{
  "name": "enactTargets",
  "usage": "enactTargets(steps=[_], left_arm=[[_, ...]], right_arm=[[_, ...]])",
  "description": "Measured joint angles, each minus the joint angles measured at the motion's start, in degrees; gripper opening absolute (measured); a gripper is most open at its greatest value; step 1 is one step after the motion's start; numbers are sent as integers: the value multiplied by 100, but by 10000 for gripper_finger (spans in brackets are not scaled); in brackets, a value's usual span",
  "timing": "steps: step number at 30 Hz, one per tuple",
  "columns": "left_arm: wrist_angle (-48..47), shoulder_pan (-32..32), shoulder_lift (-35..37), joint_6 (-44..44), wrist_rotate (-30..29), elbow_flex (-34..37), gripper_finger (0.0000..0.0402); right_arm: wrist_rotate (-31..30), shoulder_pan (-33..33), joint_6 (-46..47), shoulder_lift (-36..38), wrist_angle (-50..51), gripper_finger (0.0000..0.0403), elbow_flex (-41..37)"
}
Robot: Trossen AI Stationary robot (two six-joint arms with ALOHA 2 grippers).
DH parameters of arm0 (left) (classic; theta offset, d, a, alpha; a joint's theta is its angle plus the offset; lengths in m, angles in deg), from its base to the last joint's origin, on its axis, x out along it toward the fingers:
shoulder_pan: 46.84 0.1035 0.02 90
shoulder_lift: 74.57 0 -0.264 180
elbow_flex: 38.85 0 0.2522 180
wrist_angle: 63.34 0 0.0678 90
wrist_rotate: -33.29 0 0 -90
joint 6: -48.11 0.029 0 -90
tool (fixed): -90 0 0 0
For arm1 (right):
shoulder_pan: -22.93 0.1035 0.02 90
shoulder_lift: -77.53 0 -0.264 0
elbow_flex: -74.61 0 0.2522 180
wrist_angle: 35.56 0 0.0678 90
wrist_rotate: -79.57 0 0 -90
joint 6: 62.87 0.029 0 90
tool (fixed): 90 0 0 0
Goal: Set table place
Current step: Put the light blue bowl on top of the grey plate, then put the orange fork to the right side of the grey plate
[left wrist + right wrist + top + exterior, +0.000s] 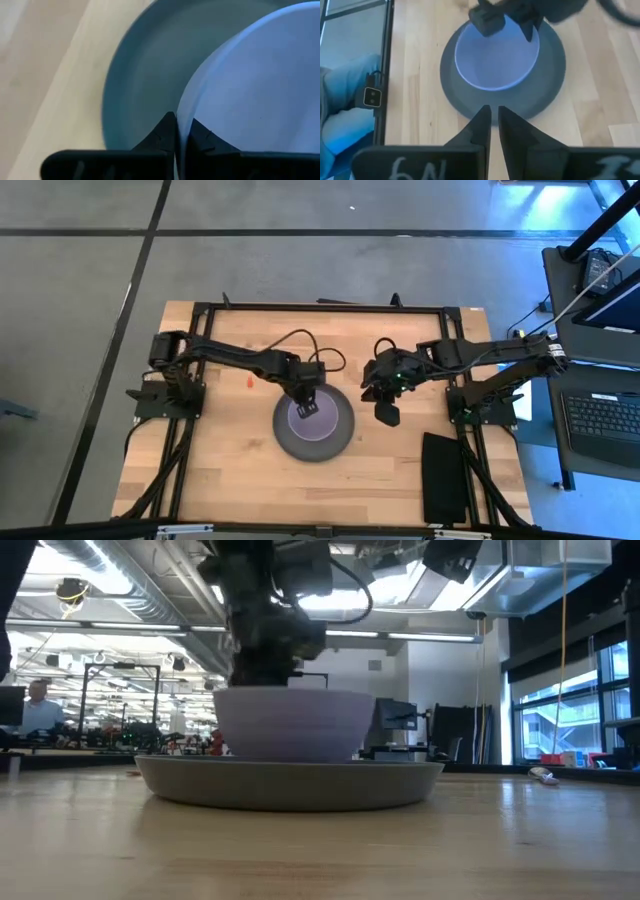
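Your left gripper [182, 142] pinches the rim of the lavender bowl [305, 414], jaws narrow, one finger each side of the wall; the bowl sits on the dark grey plate [338, 442] at the high view's centre; your right gripper [385, 412], just right of the plate, has its jaws nearly together, holding nothing; the table [230, 470] lies beneath.

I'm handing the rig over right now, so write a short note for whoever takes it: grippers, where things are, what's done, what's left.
Left gripper: over the plate, fingers shut on the bowl's rim.
Right gripper: beside the plate, off the table, holding nothing, fingers nearly together.
Bowl sits on the plate, mid-table.
Done: plate down, bowl on it.
Left: release the bowl, then place fork and spoon. A small orange thing lies left of the plate, perhaps the fork; spoon not clearly seen.
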Motion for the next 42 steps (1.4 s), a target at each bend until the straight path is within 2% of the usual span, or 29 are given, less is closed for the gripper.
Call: enactTargets(steps=[5,12,21,27,29,34,40,42], left_arm=[[176,-3,-292,-3,364,-4,21],[108,-10,-365,304,384,-13,40],[63,-39,149,461,224,2,76],[-219,-141,771,395,209,2,94],[-460,-181,1093,308,97,2,96],[-1217,-237,1958,-89,-759,2,91],[-2106,-241,2786,-1097,-1138,0,79],[-2559,-241,2941,-1490,-1427,0,75]], right_arm=[[0,7,9,0,-10,39,0],[0,7,11,0,-6,39,0],[2,5,9,0,1,39,0],[2,5,90,0,33,39,0],[4,5,144,-2,53,39,0],[-272,12,140,-2,57,39,0],[-420,11,316,-98,106,39,2],[-367,11,595,-178,137,39,2]])
